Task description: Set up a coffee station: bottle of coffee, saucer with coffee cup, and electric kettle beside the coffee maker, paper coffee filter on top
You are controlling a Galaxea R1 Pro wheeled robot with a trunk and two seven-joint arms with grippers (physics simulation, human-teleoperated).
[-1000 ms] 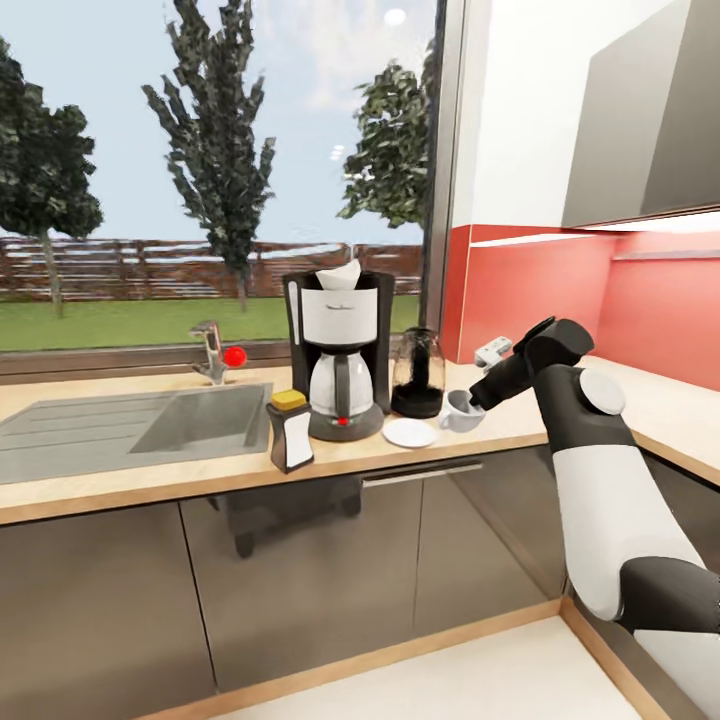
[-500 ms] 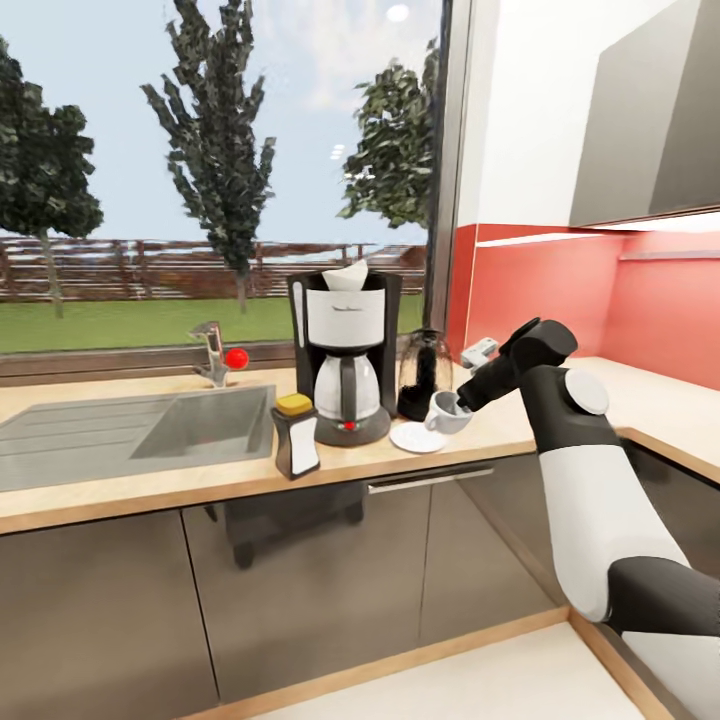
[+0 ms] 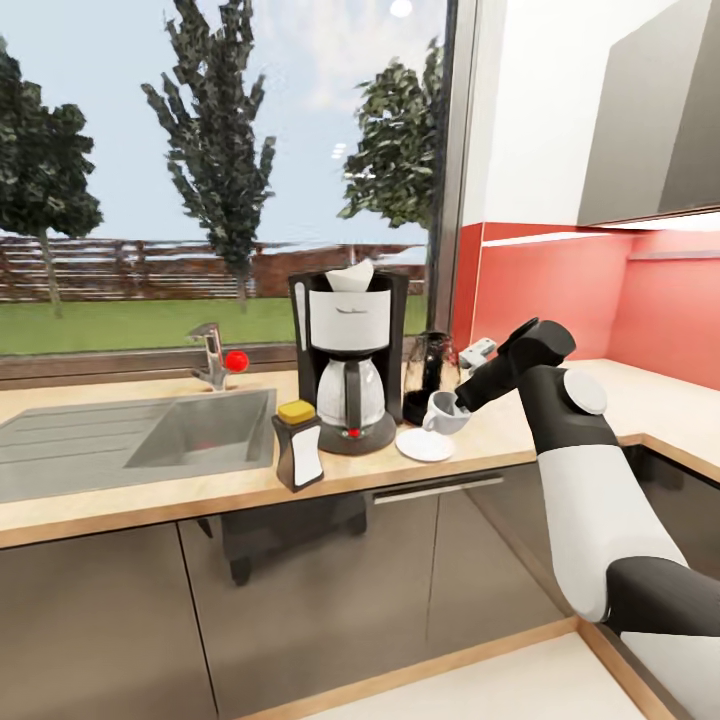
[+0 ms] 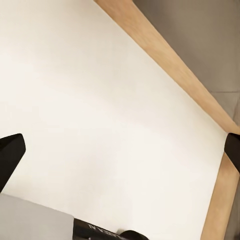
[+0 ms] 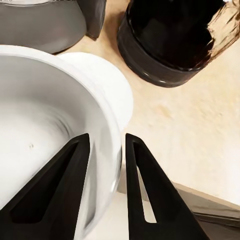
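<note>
Right tool [image 5: 106, 165]: pinched on the cup [image 3: 441, 411] wall, one finger inside and one outside; a rim grip leaves the base free for setting down.
Cup: carried tilted, centre right of the head view, just above the saucer [image 3: 424, 446].
Saucer: flat on the worktop [image 3: 150, 490], just beside the maker [image 3: 349, 362], ready as the landing spot.
Kettle [image 3: 428, 375]: behind the saucer, next to the maker.
Filter [image 3: 350, 276]: on top of the maker.
Jar [image 3: 298, 445]: at the maker's front left.
Left tool [image 4: 120, 150]: spread wide, holding nothing, over pale floor.

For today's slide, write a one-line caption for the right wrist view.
Right gripper pinching the small white coffee cup's rim above the round white saucer, beside the dark glass electric kettle.
</note>
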